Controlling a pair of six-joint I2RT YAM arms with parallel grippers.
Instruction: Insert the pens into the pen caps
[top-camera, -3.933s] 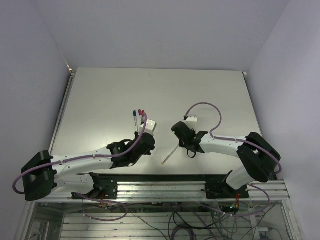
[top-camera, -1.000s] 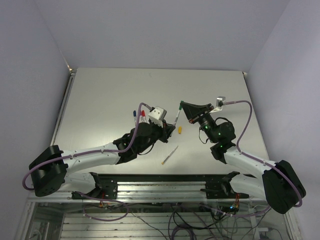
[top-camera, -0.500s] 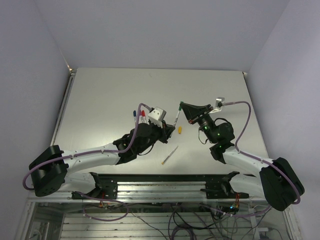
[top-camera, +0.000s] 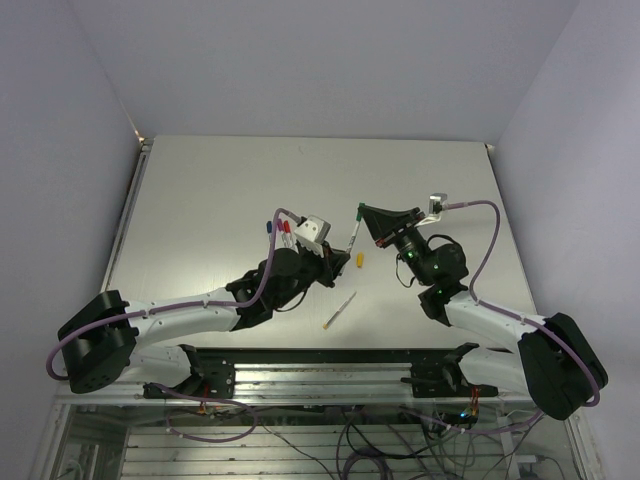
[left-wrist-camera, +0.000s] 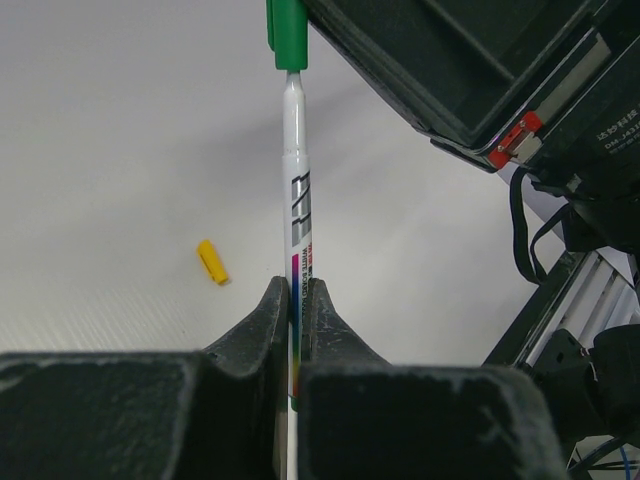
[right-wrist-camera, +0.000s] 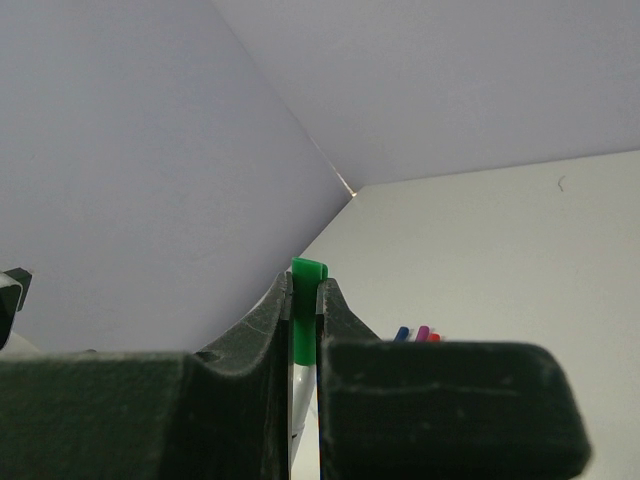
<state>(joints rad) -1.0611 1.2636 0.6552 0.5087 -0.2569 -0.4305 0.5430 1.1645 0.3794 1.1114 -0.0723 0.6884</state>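
Note:
My left gripper (top-camera: 338, 260) is shut on the lower body of a white pen (top-camera: 353, 232) and holds it upright above the table; in the left wrist view the fingers (left-wrist-camera: 262, 320) clamp the pen (left-wrist-camera: 296, 200). My right gripper (top-camera: 363, 212) is shut on a green cap (top-camera: 359, 209) that sits over the pen's tip; it also shows in the left wrist view (left-wrist-camera: 288, 30) and in the right wrist view (right-wrist-camera: 305, 300). A yellow cap (top-camera: 360, 261) lies on the table, also seen by the left wrist (left-wrist-camera: 212, 262). A loose uncapped pen (top-camera: 339, 311) lies near the front.
Several capped pens with blue and red caps (top-camera: 277, 229) lie left of the left wrist; their cap ends show in the right wrist view (right-wrist-camera: 420, 333). The table's front edge and the arm bases (top-camera: 330, 365) are close in front of the loose pen.
Since 3.9 s ago both arms lifted off the table and brought the pen and the green cap together. Over the last second they have hardly moved.

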